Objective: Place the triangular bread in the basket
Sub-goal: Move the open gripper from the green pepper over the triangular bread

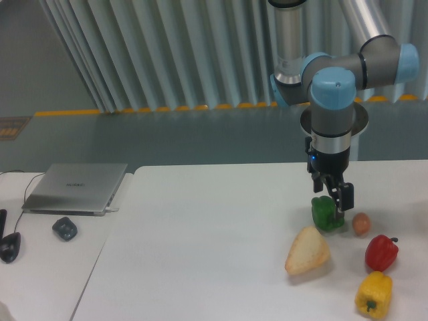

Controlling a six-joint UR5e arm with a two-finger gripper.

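Note:
The triangular bread, a pale tan wedge with a golden crust, lies on the white table at the front right. My gripper hangs behind it, right over the green pepper, its dark fingers pointing down. The fingers are apart. The gripper holds nothing that I can see. The basket is out of view.
Right of the green pepper sits a small brownish egg-shaped ball. A red pepper and a yellow bell pepper lie at the front right. On the left are a laptop, a mouse and a dark object.

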